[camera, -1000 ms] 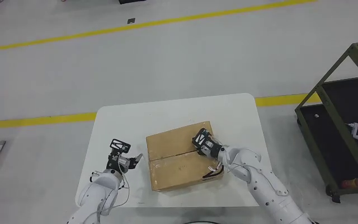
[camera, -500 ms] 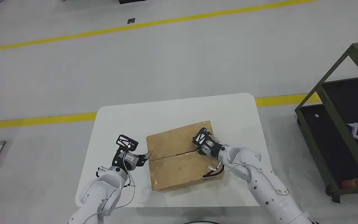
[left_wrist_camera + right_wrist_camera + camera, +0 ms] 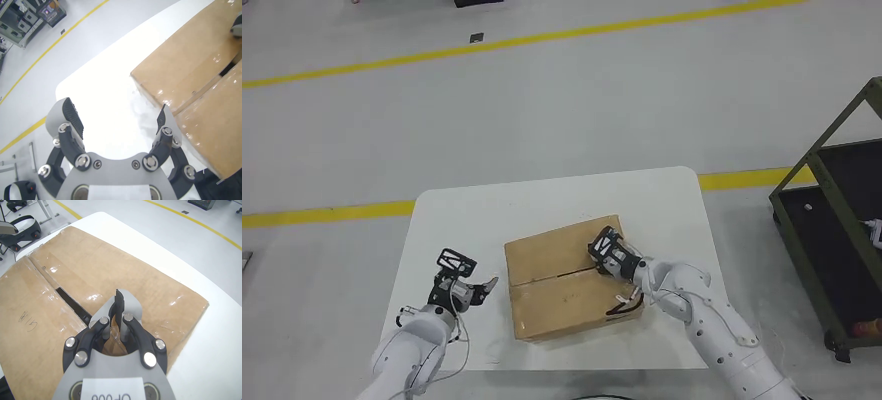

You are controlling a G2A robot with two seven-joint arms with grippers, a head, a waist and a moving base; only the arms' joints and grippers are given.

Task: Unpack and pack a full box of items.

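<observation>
Cardboard box (image 3: 552,265): 1 | table (image 3: 462,215): 1 | left jaws apart | right jaws together

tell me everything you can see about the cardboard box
The cardboard box is brown, rectangular, lying flat and turned slightly askew on the white table. Its two top flaps are down, with glossy clear tape along the centre seam, which gapes into a dark slit part-way. One flap bears handwriting. The shut right gripper sits at the seam.
</observation>
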